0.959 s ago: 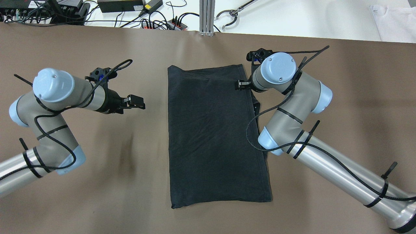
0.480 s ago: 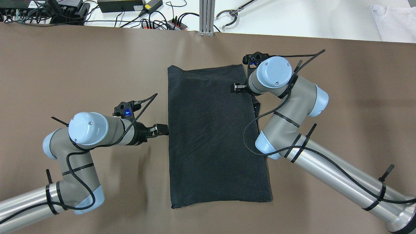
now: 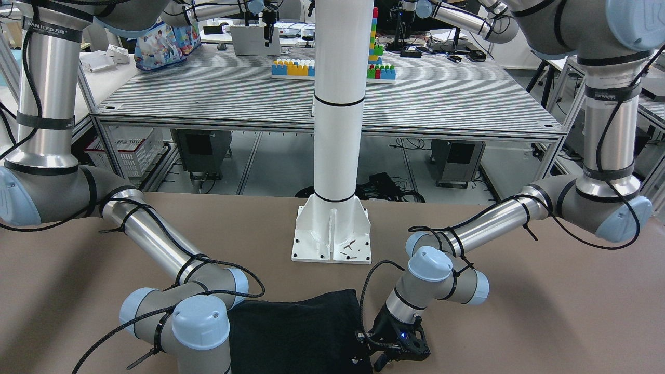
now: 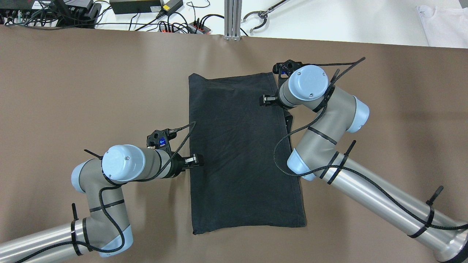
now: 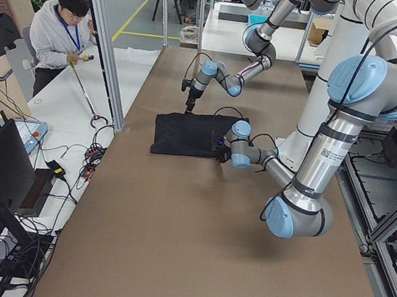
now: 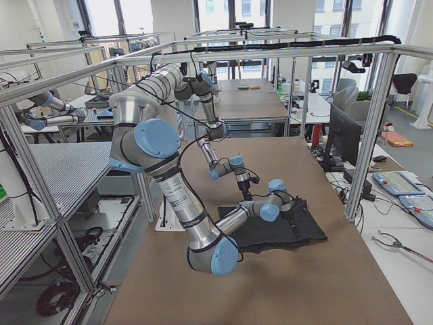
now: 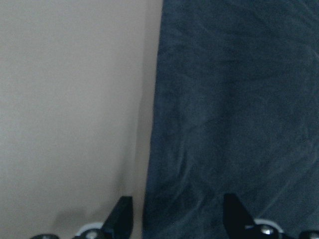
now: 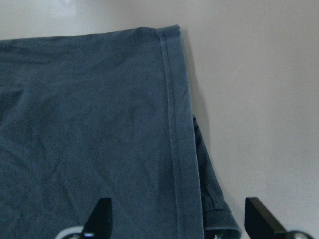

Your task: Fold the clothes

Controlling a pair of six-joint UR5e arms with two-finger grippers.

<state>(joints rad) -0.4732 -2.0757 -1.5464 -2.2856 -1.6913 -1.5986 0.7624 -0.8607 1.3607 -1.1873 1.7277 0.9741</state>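
The clothes (image 4: 241, 153) are one dark piece lying flat in the middle of the brown table, also seen in the front view (image 3: 296, 332) and the left side view (image 5: 186, 134). My left gripper (image 4: 197, 160) is low at the cloth's left edge. In the left wrist view it (image 7: 178, 219) is open, its tips straddling that edge. My right gripper (image 4: 264, 99) hangs over the cloth's far right part. The right wrist view shows it (image 8: 180, 216) open over the hemmed edge (image 8: 172, 124), with a lower layer sticking out beside it.
The white pole's base (image 3: 332, 234) stands on the robot's side of the cloth. Cables and power strips (image 4: 175, 25), an aluminium post (image 4: 233, 18) and a grabber tool (image 4: 256, 18) lie past the far edge. A person (image 5: 64, 28) stands by the side bench.
My left arm swung nearer and rightward, bringing its gripper from bare table onto the cloth's left edge. The right gripper shifted slightly left over the cloth.
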